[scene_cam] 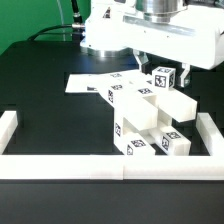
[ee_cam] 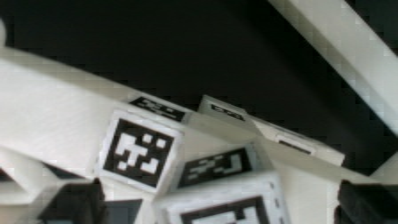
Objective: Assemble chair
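The chair (scene_cam: pixel 148 118) is a bunch of white blocks with black-and-white square tags, all joined up. In the exterior view its long way runs from about 1 o'clock, up by the robot, down to about 7 o'clock, by the front rail. The top end has a tagged block. The bottom end is wider and sits on the black table (scene_cam: pixel 50 100), just beside the long white rail (scene_cam: pixel 110 166). From the middle of the table, the chair is at about 4 o'clock.

The arm (scene_cam: pixel 150 25) comes in from 12 o'clock and points straight down. The gripper (scene_cam: pixel 163 70) hangs over the top end of the chair. Its jaws are spread wide apart and are not squeezing anything. The top tagged block is between them. I cannot tell if a finger touches it.

In the wrist view the chair (ee_cam: pixel 151 150) fills about the lower half of the picture, very close, and two dark fingers show at the bottom left and bottom right.

The marker board (scene_cam: pixel 92 85) lies flat at about 10 o'clock from the chair.
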Available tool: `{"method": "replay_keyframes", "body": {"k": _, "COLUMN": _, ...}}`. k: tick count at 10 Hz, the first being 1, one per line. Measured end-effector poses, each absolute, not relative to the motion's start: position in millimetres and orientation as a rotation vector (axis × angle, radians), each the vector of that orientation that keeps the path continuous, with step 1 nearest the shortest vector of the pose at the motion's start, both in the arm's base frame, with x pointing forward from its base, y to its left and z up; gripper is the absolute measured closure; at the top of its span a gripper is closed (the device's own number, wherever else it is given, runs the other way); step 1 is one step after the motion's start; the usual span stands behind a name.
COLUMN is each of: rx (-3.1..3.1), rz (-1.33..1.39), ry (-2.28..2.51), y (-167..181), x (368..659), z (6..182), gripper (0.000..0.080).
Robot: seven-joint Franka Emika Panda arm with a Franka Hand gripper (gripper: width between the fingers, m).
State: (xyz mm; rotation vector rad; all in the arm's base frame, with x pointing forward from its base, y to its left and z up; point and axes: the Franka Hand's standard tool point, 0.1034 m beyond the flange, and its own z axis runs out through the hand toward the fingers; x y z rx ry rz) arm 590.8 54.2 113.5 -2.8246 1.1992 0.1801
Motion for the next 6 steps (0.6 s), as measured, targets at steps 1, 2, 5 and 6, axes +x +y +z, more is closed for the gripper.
{"method": "replay_keyframes", "body": {"k": 1, "rx": -2.862, "rz": 0.176, "ry": 1.095, "y": 53.5, "x": 590.8, "z": 113.3, "gripper": 0.0151}}
{"method": "replay_keyframes", "body": {"k": 2, "rx": -2.892, "rz": 0.172, "ry": 1.004, "y": 52.8, "x": 590.8, "z": 113.3, "gripper": 0.0151}}
{"method": "replay_keyframes", "body": {"k": 5, "rx": -2.937, "rz": 0.165, "ry": 0.843, "y": 51.4, "x": 591.1, "z": 113.5, "gripper": 0.0187}}
{"method": "replay_keyframes", "body": {"k": 6, "rx": -2.936, "rz": 0.165, "ry": 0.846, "y": 51.3, "x": 590.9, "z": 113.3, "gripper": 0.0187}}
